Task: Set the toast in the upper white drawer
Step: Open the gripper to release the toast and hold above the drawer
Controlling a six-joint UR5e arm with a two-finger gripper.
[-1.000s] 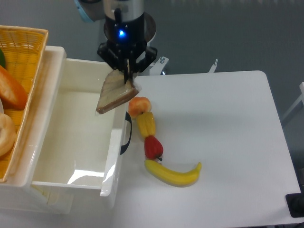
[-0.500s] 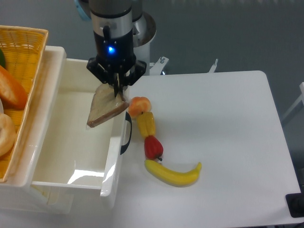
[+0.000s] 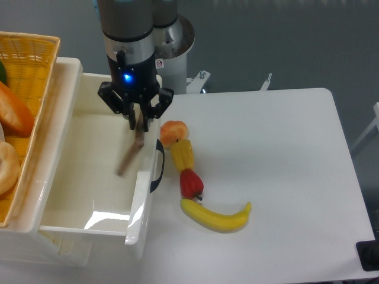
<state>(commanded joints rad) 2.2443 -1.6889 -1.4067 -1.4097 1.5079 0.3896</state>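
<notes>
Now the toast (image 3: 131,155) falls edge-on under the claw (image 3: 137,123).

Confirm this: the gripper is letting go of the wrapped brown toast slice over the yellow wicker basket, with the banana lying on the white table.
Not quite. In the camera view the gripper is letting go of the wrapped brown toast slice over the open white plastic drawer, not the yellow wicker basket. The banana does lie on the white table.

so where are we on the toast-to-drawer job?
Done: the toast is off the table and over the open upper white drawer. In hand: it falls edge-on and blurred just below the gripper, inside the drawer's walls; the fingers have let go. Left: toast at rest on the drawer floor, arm clear. The fruit on the table looks untouched.
</notes>
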